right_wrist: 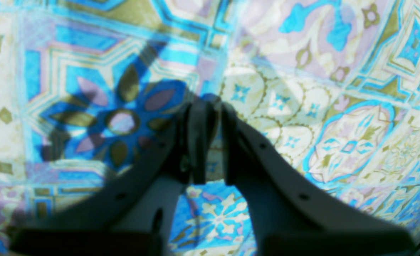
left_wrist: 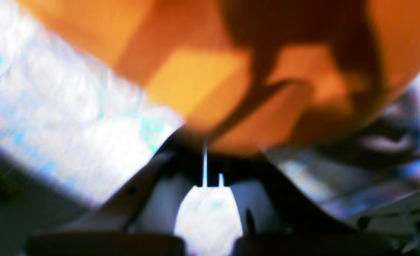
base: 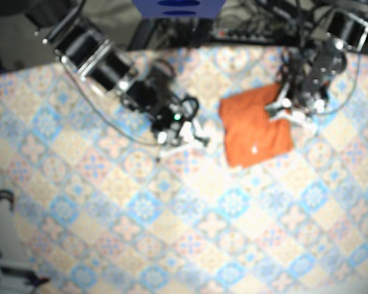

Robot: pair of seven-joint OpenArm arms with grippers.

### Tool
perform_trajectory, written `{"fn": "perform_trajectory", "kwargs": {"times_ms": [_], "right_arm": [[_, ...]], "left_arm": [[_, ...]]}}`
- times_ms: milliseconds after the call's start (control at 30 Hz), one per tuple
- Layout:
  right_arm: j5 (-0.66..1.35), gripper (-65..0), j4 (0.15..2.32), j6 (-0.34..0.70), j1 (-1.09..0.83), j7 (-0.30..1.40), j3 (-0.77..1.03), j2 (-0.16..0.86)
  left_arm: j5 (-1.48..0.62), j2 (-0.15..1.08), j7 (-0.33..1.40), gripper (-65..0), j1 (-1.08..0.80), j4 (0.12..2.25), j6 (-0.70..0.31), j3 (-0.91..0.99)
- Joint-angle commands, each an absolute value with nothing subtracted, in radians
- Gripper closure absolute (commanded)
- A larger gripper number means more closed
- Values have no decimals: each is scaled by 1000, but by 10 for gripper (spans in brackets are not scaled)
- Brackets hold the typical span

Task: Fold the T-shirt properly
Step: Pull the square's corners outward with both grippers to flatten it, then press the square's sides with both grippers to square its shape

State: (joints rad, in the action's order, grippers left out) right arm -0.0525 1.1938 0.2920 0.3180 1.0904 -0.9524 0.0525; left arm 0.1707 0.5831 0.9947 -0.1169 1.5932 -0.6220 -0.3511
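Closest to our left wrist lens, the left gripper point(left_wrist: 204, 142) has its jaws together, tips at the edge of the orange T-shirt point(left_wrist: 195, 81). We cannot tell whether cloth is pinched between them. At our right wrist, the right gripper point(right_wrist: 215, 106) hangs over the patterned surface point(right_wrist: 338, 89), its jaws nearly together and holding nothing. From above, we see the T-shirt as a compact rough rectangle, with the left gripper at its right edge and the right gripper apart from it.
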Motion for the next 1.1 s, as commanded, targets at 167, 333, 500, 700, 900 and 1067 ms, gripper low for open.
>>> {"fn": "perform_trajectory", "kwargs": {"times_ms": [167, 333, 500, 700, 900, 1067], "right_arm": [[-48, -80, 1201, 292, 335, 1072, -947, 44], [-48, -80, 1210, 292, 332, 1072, -955, 44], [-50, -80, 1211, 292, 329, 1072, -958, 44], [-50, -78, 1224, 292, 317, 1072, -990, 44], [-48, -76, 1256, 292, 315, 1075, -1059, 27], [-48, -75, 1259, 292, 314, 1076, -1069, -7]], "left_arm": [[124, 601, 1010, 0, -35, 1531, -613, -340], [87, 604, 986, 0, 39, 1449, -611, -340], [87, 601, 977, 0, 70, 1394, -611, -325], [87, 564, 975, 0, 134, 1323, -611, -312], [87, 513, 975, 0, 168, 1308, -608, -312], [93, 467, 977, 0, 186, 1300, -607, -312]]}}
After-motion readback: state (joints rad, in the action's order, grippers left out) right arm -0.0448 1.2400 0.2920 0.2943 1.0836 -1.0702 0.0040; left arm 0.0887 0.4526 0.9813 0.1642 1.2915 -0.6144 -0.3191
